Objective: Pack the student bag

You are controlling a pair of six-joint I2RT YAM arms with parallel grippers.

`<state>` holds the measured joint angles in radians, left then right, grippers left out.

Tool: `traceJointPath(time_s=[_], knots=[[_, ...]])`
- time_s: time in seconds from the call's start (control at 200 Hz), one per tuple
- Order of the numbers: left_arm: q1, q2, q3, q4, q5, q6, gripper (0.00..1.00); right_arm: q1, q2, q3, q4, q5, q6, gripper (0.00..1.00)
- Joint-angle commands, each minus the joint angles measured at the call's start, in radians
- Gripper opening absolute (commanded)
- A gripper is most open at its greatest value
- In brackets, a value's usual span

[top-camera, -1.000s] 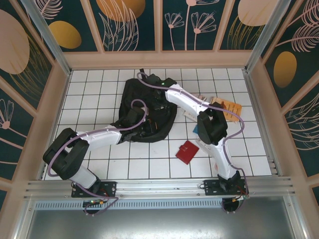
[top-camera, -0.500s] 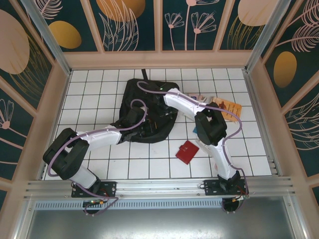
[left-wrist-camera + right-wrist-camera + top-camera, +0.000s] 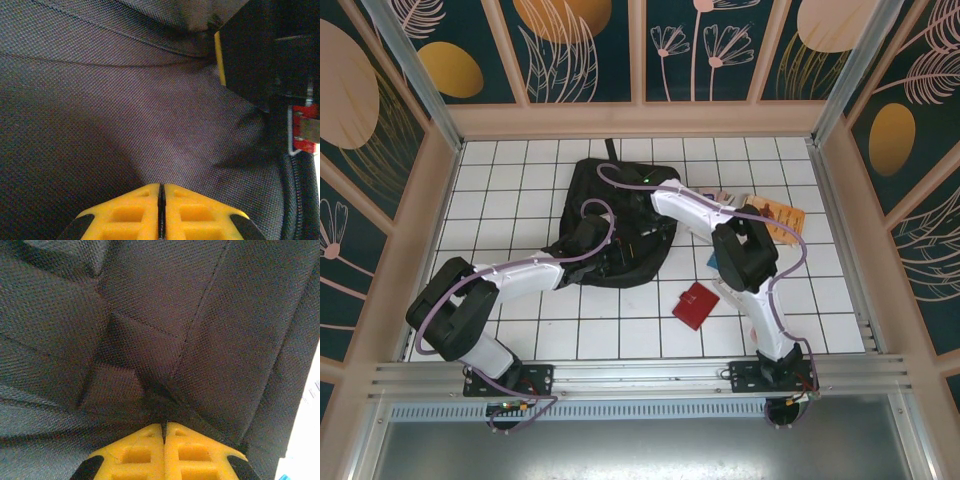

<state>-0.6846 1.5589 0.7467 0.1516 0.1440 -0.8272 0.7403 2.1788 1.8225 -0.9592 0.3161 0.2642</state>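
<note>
On the white tiled table (image 3: 510, 165), the student bag (image 3: 582, 195) lies a little left of the middle and nearer the far edge than the near one, a rounded black heap with a strap reaching towards the far edge. Both arms reach onto it: the left arm from the near left corner to the bag's near side, the right arm from the near right corner, bending across to the bag's right half.

Seen from the left wrist, the left gripper (image 3: 161, 186) has its yellow fingers (image 3: 130, 215) pressed together, with just a thin dark seam between them. The bag's woven fabric (image 3: 125, 100) rises in a soft ridge right up to the tips, so they look nipped on a fold of it. A zipper (image 3: 296, 200) runs down the right edge of that view.

Seen from the right wrist, the right gripper (image 3: 164, 424) is likewise clamped tight, its fingers (image 3: 195, 452) meeting flush. Creases in the black cloth (image 3: 165, 305) draw in from several sides to a point exactly at the tips, so a pinch of the bag is caught between them.

Off the bag, a flat red item (image 3: 696, 305) lies apart on the tiles towards the near right, and an orange card (image 3: 782, 215) lies near the right edge, beyond the right arm's elbow.
</note>
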Motion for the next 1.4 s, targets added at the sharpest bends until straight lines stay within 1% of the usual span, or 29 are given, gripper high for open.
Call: traceJointPath(time_s=[0.0,0.115,0.22,0.345,0.455,0.565,0.641,0.696,0.746,0.991,1.051,1.076,1.201,1.281,1.396], knots=[[0.003,-0.034,0.001,-0.024,-0.036,0.003,0.12,-0.011,-0.134,-0.042,0.071,0.008,0.012,0.0],[0.004,-0.048,0.016,-0.035,-0.053,-0.003,0.12,-0.032,-0.237,-0.132,0.149,-0.015,0.031,0.0],[0.005,-0.041,0.034,-0.006,-0.045,-0.028,0.13,-0.056,-0.319,-0.226,0.226,-0.045,0.042,0.0],[0.004,-0.006,0.076,0.077,-0.005,-0.073,0.22,-0.095,-0.379,-0.308,0.29,-0.117,0.057,0.0],[0.005,0.058,0.151,0.08,0.009,-0.093,0.25,-0.107,-0.401,-0.343,0.31,-0.13,0.058,0.0],[0.019,0.108,0.188,0.115,0.036,-0.146,0.27,-0.117,-0.418,-0.357,0.304,-0.134,0.063,0.0],[0.029,0.134,0.213,0.127,0.055,-0.172,0.33,-0.123,-0.435,-0.373,0.309,-0.137,0.071,0.0],[0.03,0.15,0.237,0.124,0.067,-0.175,0.36,-0.128,-0.454,-0.4,0.332,-0.157,0.082,0.0],[0.029,0.186,0.267,0.124,0.084,-0.177,0.36,-0.139,-0.471,-0.426,0.355,-0.191,0.097,0.0],[0.03,0.265,0.318,0.167,0.135,-0.22,0.37,-0.188,-0.581,-0.571,0.515,-0.337,0.188,0.0],[0.033,0.293,0.319,0.206,0.168,-0.247,0.36,-0.188,-0.603,-0.597,0.544,-0.372,0.204,0.0],[0.033,0.303,0.321,0.223,0.182,-0.259,0.36,-0.221,-0.61,-0.607,0.553,-0.39,0.209,0.0],[0.033,0.367,0.319,0.344,0.253,-0.337,0.34,-0.248,-0.627,-0.644,0.586,-0.466,0.232,0.0],[0.035,0.407,0.327,0.413,0.28,-0.387,0.35,-0.255,-0.634,-0.658,0.601,-0.491,0.237,0.0],[0.038,0.452,0.33,0.502,0.306,-0.445,0.35,-0.255,-0.632,-0.663,0.602,-0.495,0.235,0.0]])
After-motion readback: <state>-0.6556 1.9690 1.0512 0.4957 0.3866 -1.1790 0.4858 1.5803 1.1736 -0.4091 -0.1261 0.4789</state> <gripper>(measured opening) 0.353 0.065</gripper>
